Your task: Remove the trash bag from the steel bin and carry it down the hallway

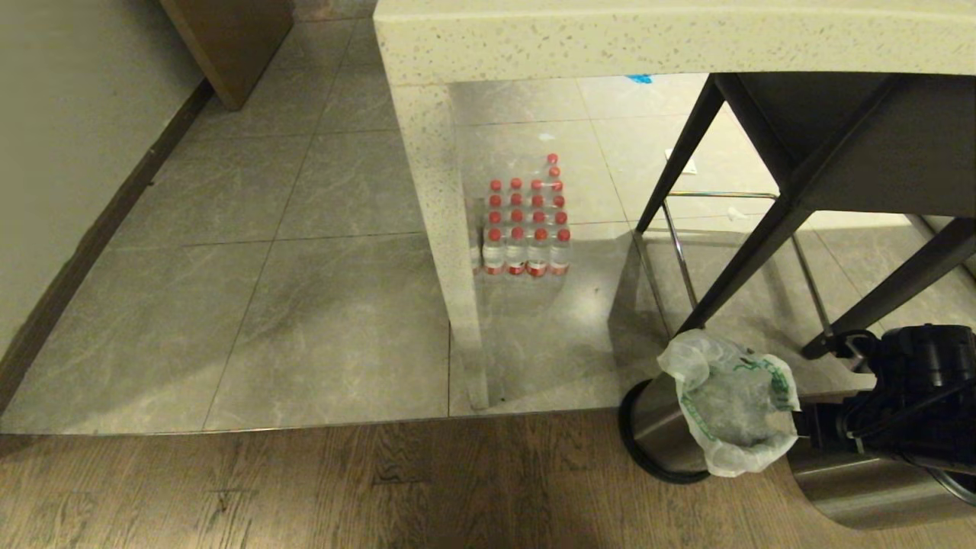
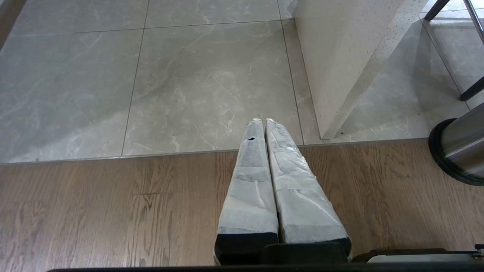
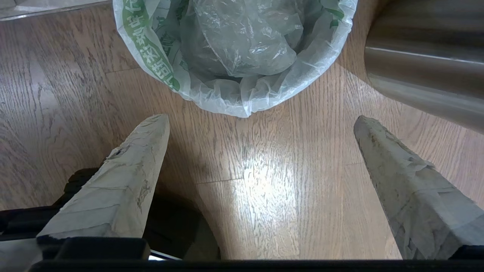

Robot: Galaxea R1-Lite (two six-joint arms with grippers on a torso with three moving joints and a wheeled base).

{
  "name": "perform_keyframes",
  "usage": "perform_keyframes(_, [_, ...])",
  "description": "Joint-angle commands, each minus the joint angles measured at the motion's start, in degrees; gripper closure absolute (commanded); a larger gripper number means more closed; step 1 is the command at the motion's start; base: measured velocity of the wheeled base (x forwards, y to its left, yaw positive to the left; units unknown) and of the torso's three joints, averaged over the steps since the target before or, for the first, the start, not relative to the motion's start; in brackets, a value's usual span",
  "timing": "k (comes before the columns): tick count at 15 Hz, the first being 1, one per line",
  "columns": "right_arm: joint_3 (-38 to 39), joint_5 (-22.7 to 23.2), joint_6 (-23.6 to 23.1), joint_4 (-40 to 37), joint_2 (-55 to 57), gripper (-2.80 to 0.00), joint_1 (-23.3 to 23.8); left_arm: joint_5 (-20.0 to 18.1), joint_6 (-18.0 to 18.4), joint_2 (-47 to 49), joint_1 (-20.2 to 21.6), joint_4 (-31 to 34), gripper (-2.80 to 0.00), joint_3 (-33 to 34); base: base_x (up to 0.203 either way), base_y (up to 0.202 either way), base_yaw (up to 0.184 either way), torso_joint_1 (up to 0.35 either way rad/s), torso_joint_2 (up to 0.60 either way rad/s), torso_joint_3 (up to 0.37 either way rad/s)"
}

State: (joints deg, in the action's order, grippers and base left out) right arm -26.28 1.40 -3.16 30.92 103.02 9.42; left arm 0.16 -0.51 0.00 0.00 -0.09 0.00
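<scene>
The steel bin (image 1: 659,427) stands on the wood floor at the lower right of the head view, and its side also shows at the edge of the left wrist view (image 2: 461,147). The trash bag (image 1: 732,412), translucent white with green lettering, lines the bin and folds over its rim. In the right wrist view the bag (image 3: 242,49) lies just ahead of my right gripper (image 3: 261,121), which is open and empty, apart from the bag. My left gripper (image 2: 261,121) is shut on nothing, above the floor left of the bin.
A speckled stone counter (image 1: 610,38) with a slab leg (image 1: 450,229) stands ahead. A black-legged stool (image 1: 762,229) is behind the bin. A pack of red-capped water bottles (image 1: 526,229) sits under the counter. Another steel cylinder (image 1: 862,480) lies beside my right arm.
</scene>
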Motion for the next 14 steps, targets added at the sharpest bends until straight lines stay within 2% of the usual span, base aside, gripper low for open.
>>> perform_keyframes(1, [23.0,-2.3,4.7,-38.3,-103.0,-2.80,-9.5,0.0,0.0,-0.1,0.0,0.0,0.00,0.0,0.000,0.000,0.000,0.000,0.00,0.000])
perform_keyframes(14, [23.0,-2.3,4.7,-38.3,-103.0,-2.80,-9.5,0.0,0.0,-0.1,0.0,0.0,0.00,0.0,0.000,0.000,0.000,0.000,0.00,0.000])
